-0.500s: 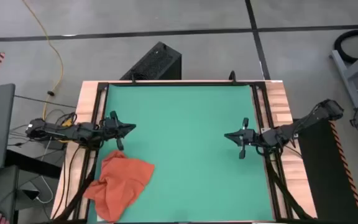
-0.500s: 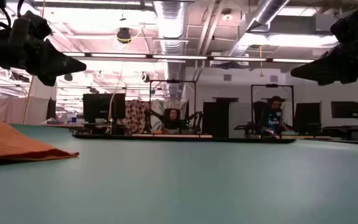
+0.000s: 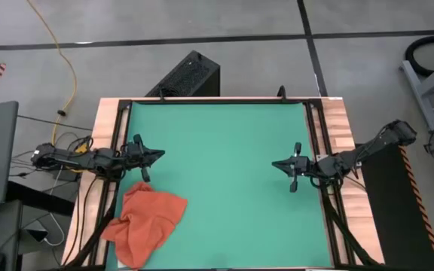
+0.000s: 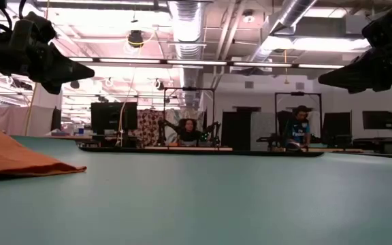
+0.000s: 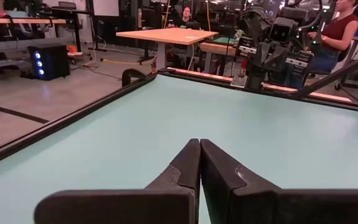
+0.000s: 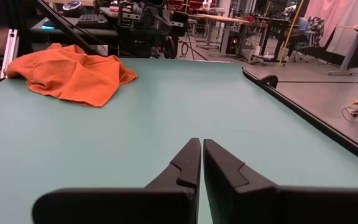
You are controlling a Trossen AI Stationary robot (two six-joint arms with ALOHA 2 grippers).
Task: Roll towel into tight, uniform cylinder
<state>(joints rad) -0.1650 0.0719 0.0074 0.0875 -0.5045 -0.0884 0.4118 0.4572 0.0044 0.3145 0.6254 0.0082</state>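
The towel (image 3: 145, 223) lies crumpled at the near-left corner of the counter (image 3: 224, 143). The left gripper (image 3: 157, 156) and right gripper (image 3: 276, 163) hover apart, the left's jaws closed, the right's slightly open, both empty.

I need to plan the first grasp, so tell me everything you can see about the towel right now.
The towel is a soft orange-red cloth, crumpled into a loose, uneven heap with raised folds, not rolled at all. It lies on the green mat at its front-left corner, one part spilling over the mat's left edge onto the wooden table border. No tag shows. Nothing grips it: the left gripper hovers just behind it, shut, and the right gripper hangs far across the mat, slightly open.
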